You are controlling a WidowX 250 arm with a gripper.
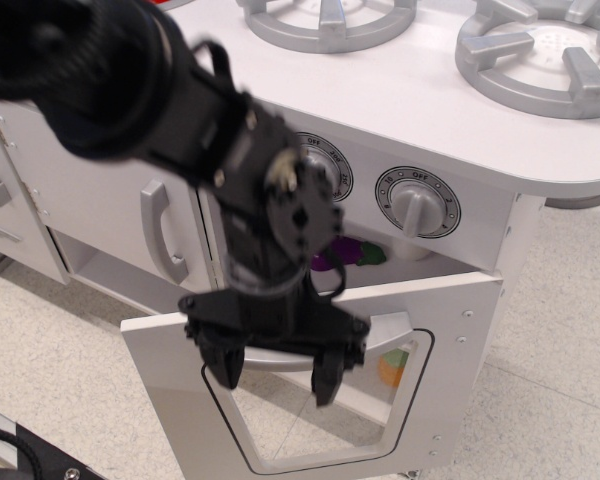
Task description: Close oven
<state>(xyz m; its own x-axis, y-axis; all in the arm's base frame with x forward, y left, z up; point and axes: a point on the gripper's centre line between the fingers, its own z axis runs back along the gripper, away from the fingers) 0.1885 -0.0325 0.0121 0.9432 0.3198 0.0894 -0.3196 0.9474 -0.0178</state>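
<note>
The white toy-kitchen oven [450, 330] sits below the stovetop, its door [180, 390] hanging partly open toward the near side. My black gripper [276, 372] hovers in front of the door's grey handle [385, 330], fingers [327, 375] spread apart and holding nothing. Two round knobs [417, 203] sit above the door.

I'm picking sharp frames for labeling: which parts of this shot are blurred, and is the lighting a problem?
In observation.image, the arm and gripper are smeared by motion blur, worst at the upper left; the oven door, knob and burners stay sharp. Lighting is even and soft, without harsh glare; the clear window shows the floor through it.
</note>
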